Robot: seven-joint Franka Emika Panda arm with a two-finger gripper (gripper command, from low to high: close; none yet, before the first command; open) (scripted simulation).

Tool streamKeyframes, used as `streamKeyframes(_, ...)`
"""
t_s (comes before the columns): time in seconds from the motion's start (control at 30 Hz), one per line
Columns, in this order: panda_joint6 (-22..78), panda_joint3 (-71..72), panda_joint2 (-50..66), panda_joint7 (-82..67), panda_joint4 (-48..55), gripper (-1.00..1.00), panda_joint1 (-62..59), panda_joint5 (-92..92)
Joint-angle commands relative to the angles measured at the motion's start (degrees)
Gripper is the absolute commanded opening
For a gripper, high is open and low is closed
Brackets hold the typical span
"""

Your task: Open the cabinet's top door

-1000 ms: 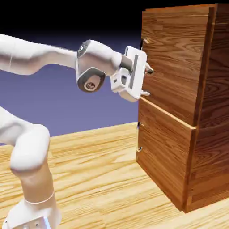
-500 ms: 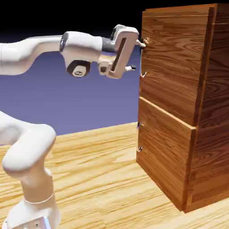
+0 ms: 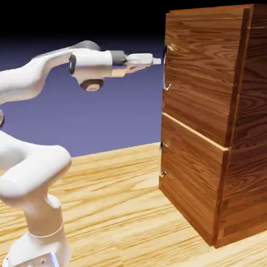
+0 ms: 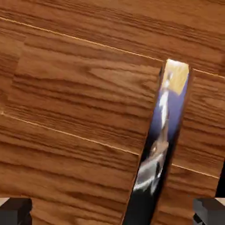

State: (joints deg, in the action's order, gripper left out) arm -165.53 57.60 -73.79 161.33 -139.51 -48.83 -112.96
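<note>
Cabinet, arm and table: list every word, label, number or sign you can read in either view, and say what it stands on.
None: no readable text in either view.
The cabinet, its silver handle, the white arm and the table carry no lettering.

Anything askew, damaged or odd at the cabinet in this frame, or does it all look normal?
Nothing stands out. The cabinet stands upright and both stacked panels sit shut and flush; the top door shows no gap. The gripper is level beside the door's handle, fingers open, nothing held.
</note>
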Motion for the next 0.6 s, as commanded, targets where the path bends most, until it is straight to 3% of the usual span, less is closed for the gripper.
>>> streamKeyframes(0.0,0.18,1.21,-0.86,2.50,0.45,0.00,-1.04,-2.37)
streamKeyframes(0.27,5.86,5.16,-3.35,4.65,7.02,0.00,-13.41,-9.43)
streamKeyframes(0.3,5.86,5.16,-3.35,4.65,7.02,-1.00,-13.41,-9.43)
streamKeyframes(0.57,23.30,-1.99,-14.85,4.68,-4.09,-1.00,-10.69,-11.98)
